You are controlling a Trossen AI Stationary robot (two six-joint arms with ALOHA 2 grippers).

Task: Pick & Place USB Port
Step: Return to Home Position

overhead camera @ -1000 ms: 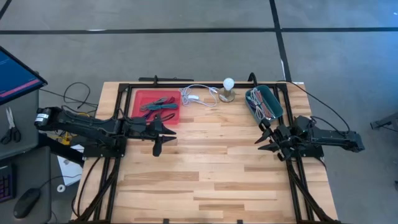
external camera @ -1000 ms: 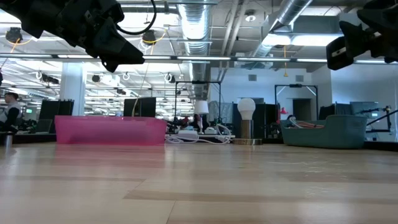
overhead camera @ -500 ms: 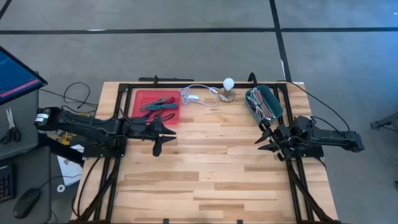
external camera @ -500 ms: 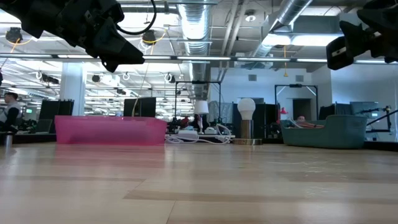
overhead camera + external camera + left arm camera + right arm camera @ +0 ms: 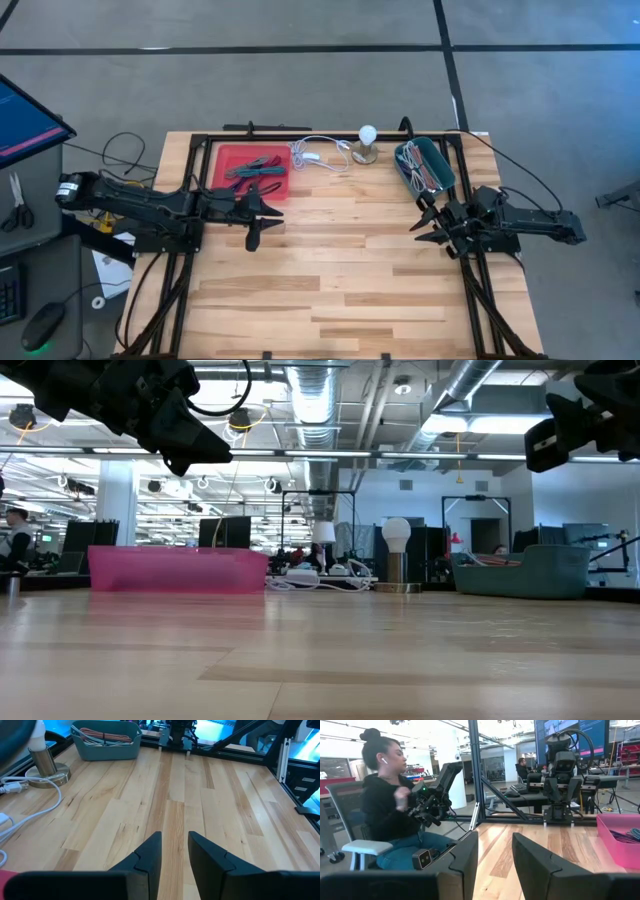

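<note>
Hanging empty and narrowly parted, the left jaws sit just beside the pink bin (image 5: pixel 222 160), the right jaws near the blue bin (image 5: pixel 445 166). The cables (image 5: pixel 255 168) lie inside both bins at the far edge of the bench (image 5: pixel 340 280), so no reach seems needed.

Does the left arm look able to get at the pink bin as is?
Likely yes: the left gripper hangs open by the near edge of the pink bin, nothing between them.
</note>
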